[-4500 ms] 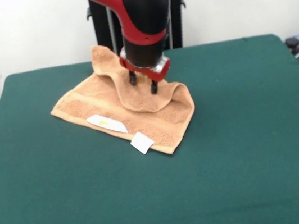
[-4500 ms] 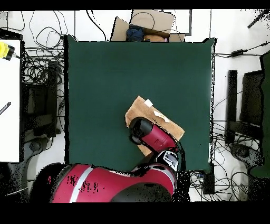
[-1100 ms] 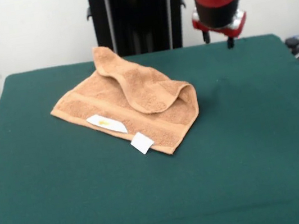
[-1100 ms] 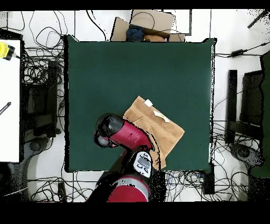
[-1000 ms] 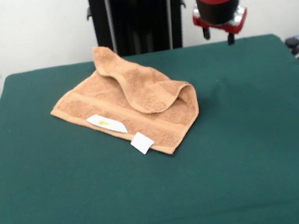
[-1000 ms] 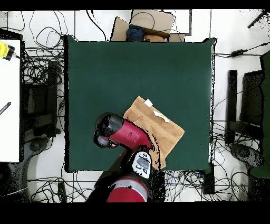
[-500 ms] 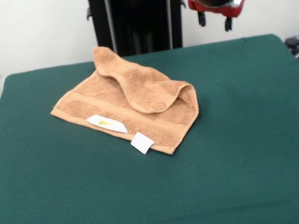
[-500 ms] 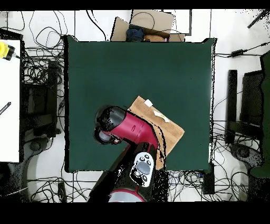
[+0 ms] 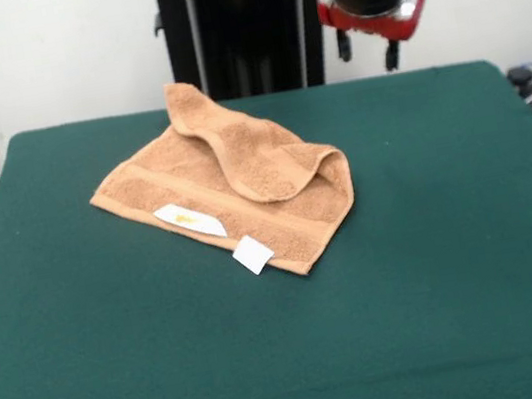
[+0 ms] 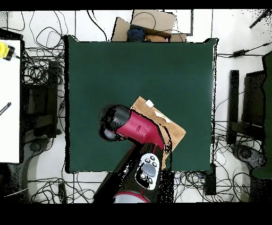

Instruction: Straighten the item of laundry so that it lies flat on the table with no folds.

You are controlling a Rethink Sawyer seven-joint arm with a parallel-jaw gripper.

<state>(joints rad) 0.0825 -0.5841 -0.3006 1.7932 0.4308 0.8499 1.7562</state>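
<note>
White wall behind, black pedestal column (image 9: pixel 244 26) at the table's far edge. Cables (image 10: pixel 40 74) tangled on the floor on both sides in overhead view, cardboard box (image 10: pixel 151 22) past the table's top edge, white side table (image 10: pixel 9 101) at left with a yellow object (image 10: pixel 4 50) on it. Nothing else on the table (image 9: pixel 438 263): dark green, felt-like, matte, rectangular.

Towel (image 9: pixel 234 189) sits on the far-left part of the table in front view, orange-tan terry, looped nap, woven band along the near edge. Not flat: 1 corner folded over onto the middle as a thick curved flap, a peak standing up at the far corner. 2 white tags on the near edge: 1 long (image 9: pixel 189 221), 1 small square (image 9: pixel 252 254) sticking out onto the felt. In overhead view the arm (image 10: pixel 139 132), glossy red and black, covers part of the towel's lower-left side.

Gripper (image 9: pixel 364 50) hangs high above the far edge, right of the towel in front view, well apart from it. 2 short dark fingers (image 9: pixel 390 55) spread apart under a red ring, empty.

Versus 0.5 s ago: gripper shifted left toward the pedestal in front view; towel and tags unchanged. 4.5 s ago the fingers were down on the towel's folded flap.
</note>
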